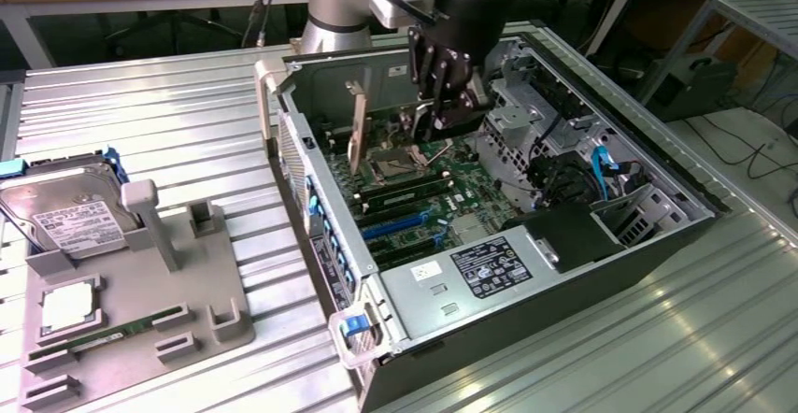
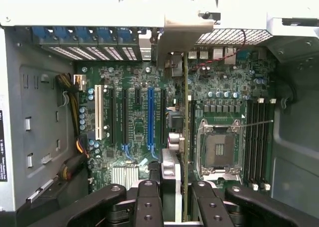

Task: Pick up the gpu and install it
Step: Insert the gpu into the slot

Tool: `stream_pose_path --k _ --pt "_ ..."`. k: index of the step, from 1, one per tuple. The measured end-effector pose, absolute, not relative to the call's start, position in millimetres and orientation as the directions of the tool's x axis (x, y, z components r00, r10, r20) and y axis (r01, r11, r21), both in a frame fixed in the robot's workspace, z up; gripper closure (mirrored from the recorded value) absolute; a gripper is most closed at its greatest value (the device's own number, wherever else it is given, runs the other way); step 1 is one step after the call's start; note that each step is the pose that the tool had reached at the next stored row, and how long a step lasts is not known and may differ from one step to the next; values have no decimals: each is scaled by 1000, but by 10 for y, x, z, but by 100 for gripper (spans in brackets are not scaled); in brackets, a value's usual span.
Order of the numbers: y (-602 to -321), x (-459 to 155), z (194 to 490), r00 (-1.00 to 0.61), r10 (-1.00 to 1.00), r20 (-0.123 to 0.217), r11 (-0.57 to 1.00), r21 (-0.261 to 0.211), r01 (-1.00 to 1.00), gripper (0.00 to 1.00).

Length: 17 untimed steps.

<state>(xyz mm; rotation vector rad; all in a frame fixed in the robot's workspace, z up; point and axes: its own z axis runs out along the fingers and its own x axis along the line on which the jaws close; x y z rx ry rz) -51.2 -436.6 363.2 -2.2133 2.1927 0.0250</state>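
While your arm (image 1: 468, 2) reaches down into the open computer case (image 1: 562, 329), the jaws are pinching the gpu (image 2: 185, 132). You're looking at it edge-on in the wrist view, standing upright over the motherboard (image 2: 134, 152). It's just beside the bare CPU socket (image 2: 218, 149), between that socket and the long blue slot (image 2: 150, 119). Its silver bracket (image 2: 182, 35) is up at the case's rear wall, beyond the socket. Whether the card is pressed home, you can't tell. Memory slots (image 2: 256, 137) line the socket's other side. Well apart from the socket, outside the case, a hard drive (image 1: 75, 221) rests in a grey holder (image 1: 187, 282) on the ribbed surface (image 1: 163, 105).
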Motion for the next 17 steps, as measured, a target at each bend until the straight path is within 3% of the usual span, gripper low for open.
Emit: stream_pose_path --k 17 --pt "-4380 -560 3490 -19 -999 -29 20 -7 -1000 72"
